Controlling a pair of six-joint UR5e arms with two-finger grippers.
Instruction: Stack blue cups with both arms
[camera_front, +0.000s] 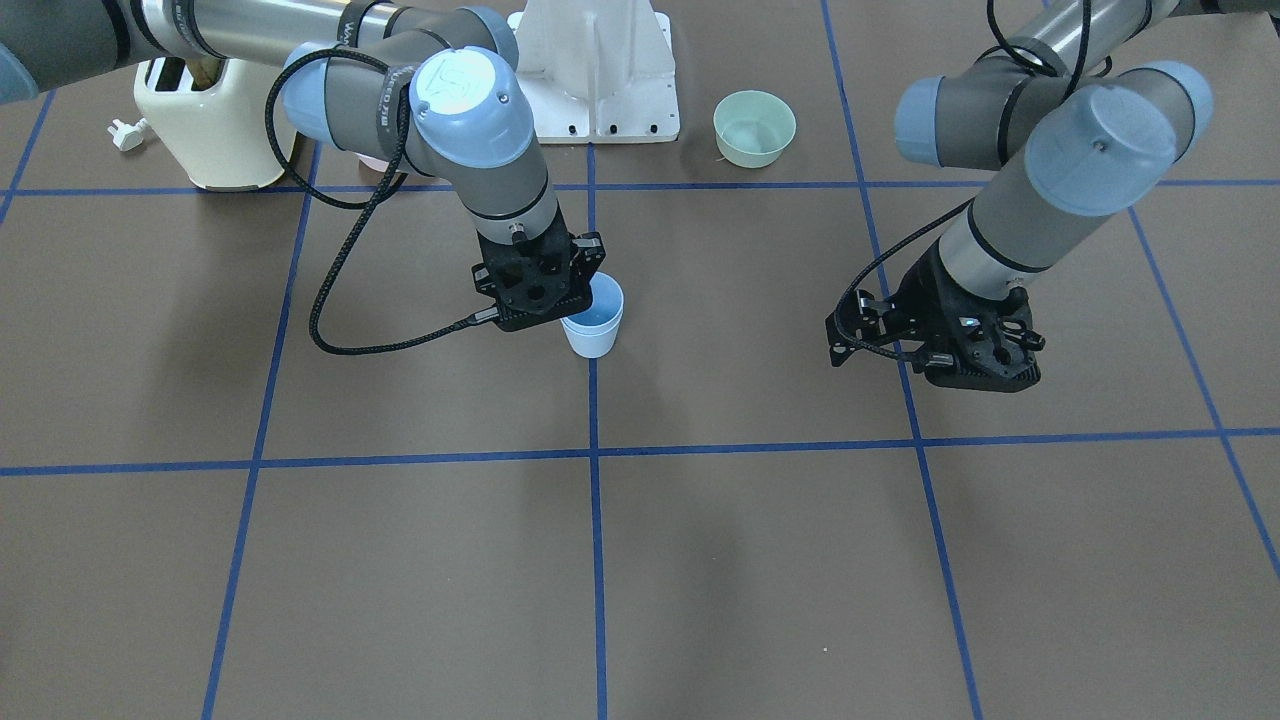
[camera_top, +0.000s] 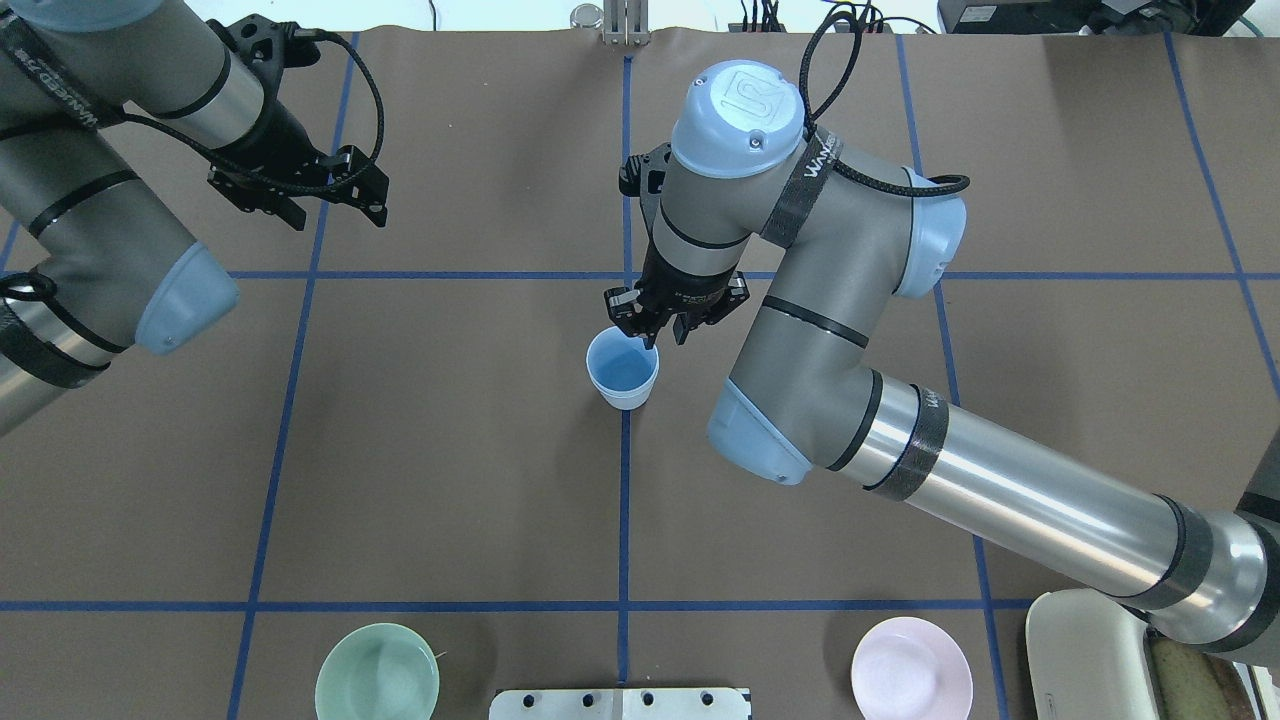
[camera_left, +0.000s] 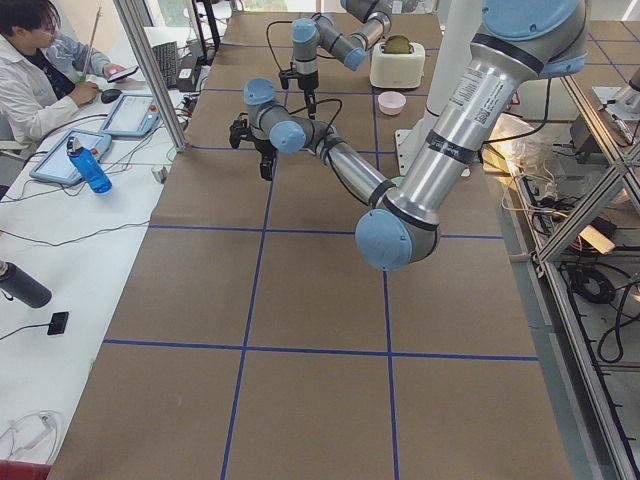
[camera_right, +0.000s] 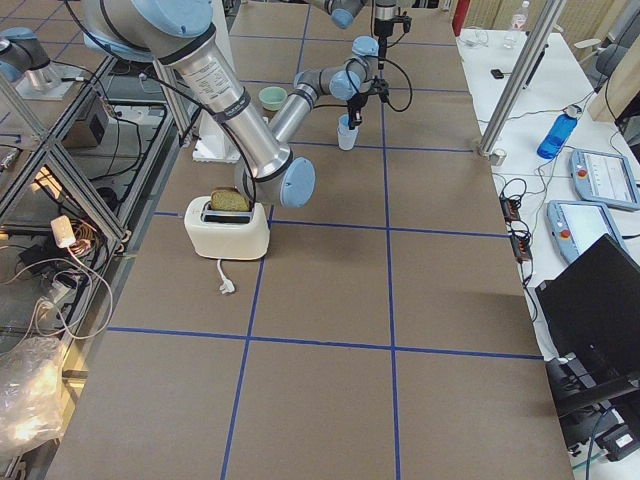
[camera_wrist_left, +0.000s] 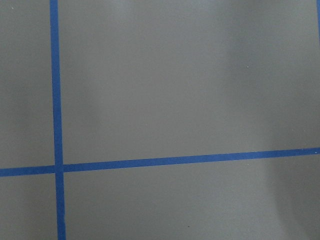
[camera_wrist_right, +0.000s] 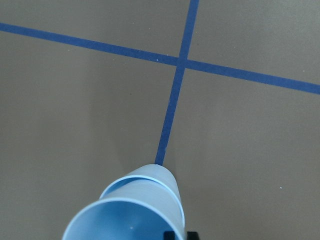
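Note:
The two blue cups (camera_top: 622, 368) stand nested, one inside the other, on a blue tape line near the table's middle. They also show in the front view (camera_front: 592, 318) and the right wrist view (camera_wrist_right: 135, 210), where the inner cup sits raised above the outer rim. My right gripper (camera_top: 660, 328) is at the stack's far rim, its fingertips (camera_wrist_right: 170, 235) pinched close on the inner cup's wall. My left gripper (camera_top: 338, 212) hangs open and empty above bare table, well off to the left of the stack; the left wrist view shows only table and tape.
A pale green bowl (camera_top: 377, 670) and a pink bowl (camera_top: 910, 675) sit near the robot's white pedestal (camera_front: 595, 70). A cream toaster (camera_front: 215, 125) stands on the right arm's side. An operator (camera_left: 40, 70) sits beyond the table's far edge.

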